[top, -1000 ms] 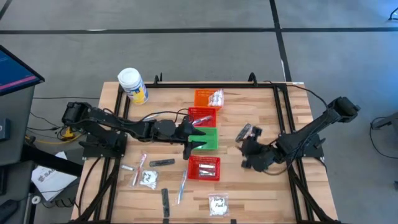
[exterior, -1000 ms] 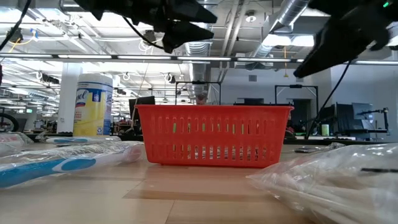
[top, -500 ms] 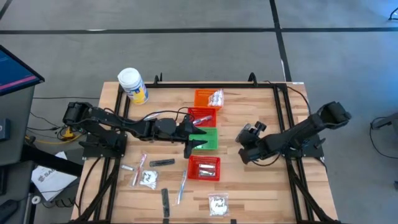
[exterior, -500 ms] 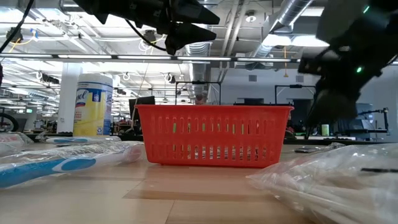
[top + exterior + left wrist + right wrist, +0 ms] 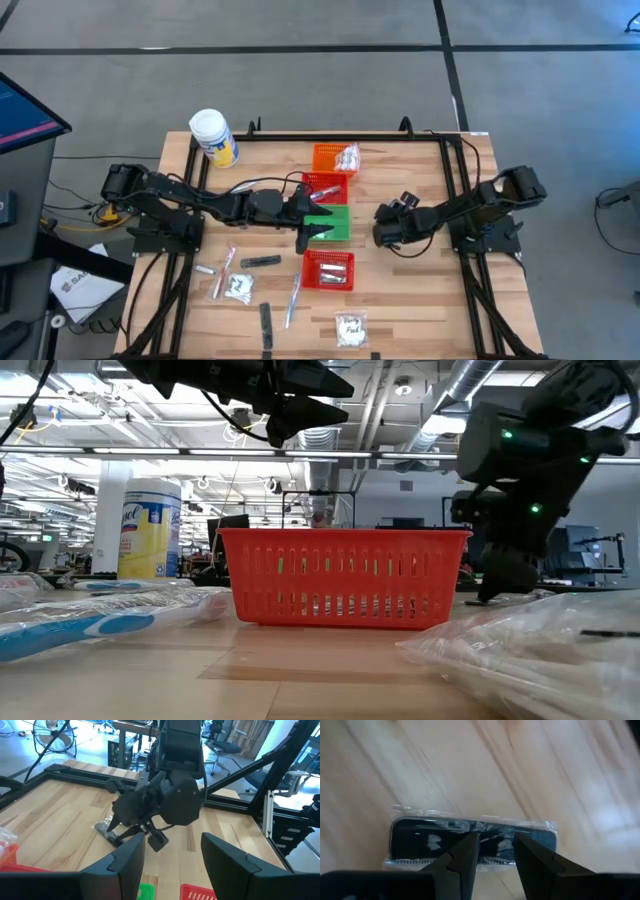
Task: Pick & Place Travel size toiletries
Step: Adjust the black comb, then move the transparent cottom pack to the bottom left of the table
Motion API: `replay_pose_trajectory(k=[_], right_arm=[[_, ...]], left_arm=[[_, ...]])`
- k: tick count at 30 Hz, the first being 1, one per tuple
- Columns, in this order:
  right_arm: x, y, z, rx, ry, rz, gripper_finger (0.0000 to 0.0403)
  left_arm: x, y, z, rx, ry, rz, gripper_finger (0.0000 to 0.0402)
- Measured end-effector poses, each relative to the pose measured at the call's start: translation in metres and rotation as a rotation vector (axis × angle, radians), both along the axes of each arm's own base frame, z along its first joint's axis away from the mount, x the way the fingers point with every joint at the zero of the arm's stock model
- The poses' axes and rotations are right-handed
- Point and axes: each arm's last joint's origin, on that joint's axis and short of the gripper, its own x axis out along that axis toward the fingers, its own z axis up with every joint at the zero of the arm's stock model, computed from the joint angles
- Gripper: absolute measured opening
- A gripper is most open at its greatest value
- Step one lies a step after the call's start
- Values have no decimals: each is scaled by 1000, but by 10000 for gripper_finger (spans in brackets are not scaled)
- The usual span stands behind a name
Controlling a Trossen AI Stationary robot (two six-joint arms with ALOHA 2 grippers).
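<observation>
Dark wrapped strip (image 5: 472, 840) lies partly hidden behind right tool's (image 5: 495, 851) parted fingers.

Counter layout: baskets mid-counter, toiletries toward the near edge.
Four baskets (image 5: 329, 221) run in a line down the counter (image 5: 420, 300) centre. Jar (image 5: 213, 137) stands at the far left corner. Loose toiletries (image 5: 238, 287) lie near-left of the nearest basket; one sachet (image 5: 350, 328) lies by the near edge. Right hand (image 5: 384, 230) sits right of the baskets, left hand (image 5: 318, 222) over them.

Overhead cam looks down at a slant; low cam sits tabletop-level, both showing red basket (image 5: 328, 268).
</observation>
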Motion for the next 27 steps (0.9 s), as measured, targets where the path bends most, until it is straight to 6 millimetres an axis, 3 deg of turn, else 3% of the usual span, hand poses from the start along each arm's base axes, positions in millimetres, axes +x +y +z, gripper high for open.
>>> replay_pose_trajectory(k=[19, 27], right_arm=[[-18, 55, 51, 442, -140, 287, 123], [-25, 99, 71, 508, -291, 625, 123]], left_arm=[[0, 0, 0, -1, -1, -5, 186], [0, -2, 0, -10, -1, -45, 186]])
